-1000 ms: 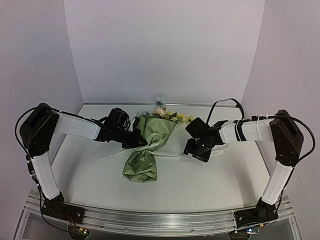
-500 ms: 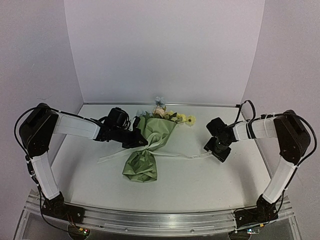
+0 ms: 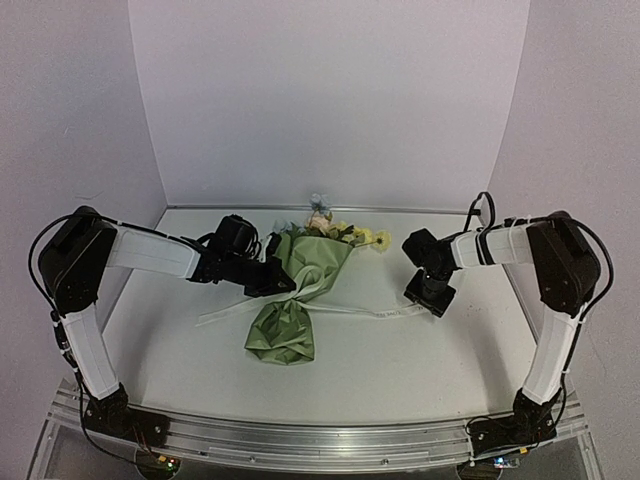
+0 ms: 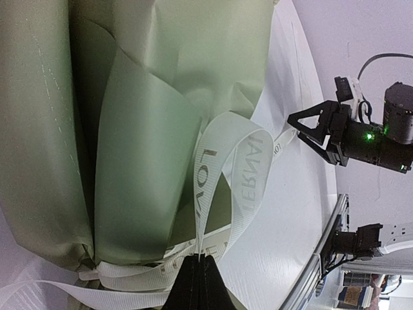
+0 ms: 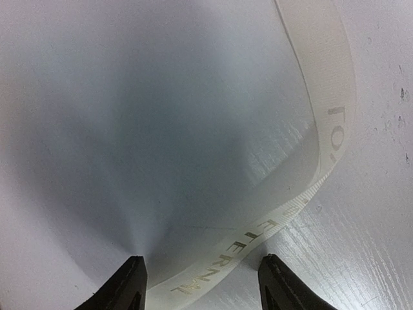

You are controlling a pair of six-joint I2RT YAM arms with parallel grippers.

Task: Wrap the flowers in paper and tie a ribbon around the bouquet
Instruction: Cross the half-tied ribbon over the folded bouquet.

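The bouquet (image 3: 292,300) lies on the table, an olive-green paper (image 4: 161,97) cone with the flowers (image 3: 325,225) at its far end. A cream ribbon (image 3: 385,312) with lettering crosses the cone's pinched neck and trails onto the table on both sides. My left gripper (image 3: 283,283) sits at the neck, shut on a ribbon loop (image 4: 216,155) that rises from its tips (image 4: 200,258). My right gripper (image 3: 428,298) hangs open just over the ribbon's right tail (image 5: 322,161). The tail lies flat on the table and passes between its fingers (image 5: 201,263) without touching either.
The white table (image 3: 400,360) is walled at the back and both sides. A metal rail (image 3: 320,440) with the arm bases runs along the near edge. The right arm (image 4: 368,139) shows beyond the bouquet in the left wrist view.
My right gripper has moved right, away from the bouquet, and come down over the ribbon's right tail. The left gripper and the bouquet have stayed put.
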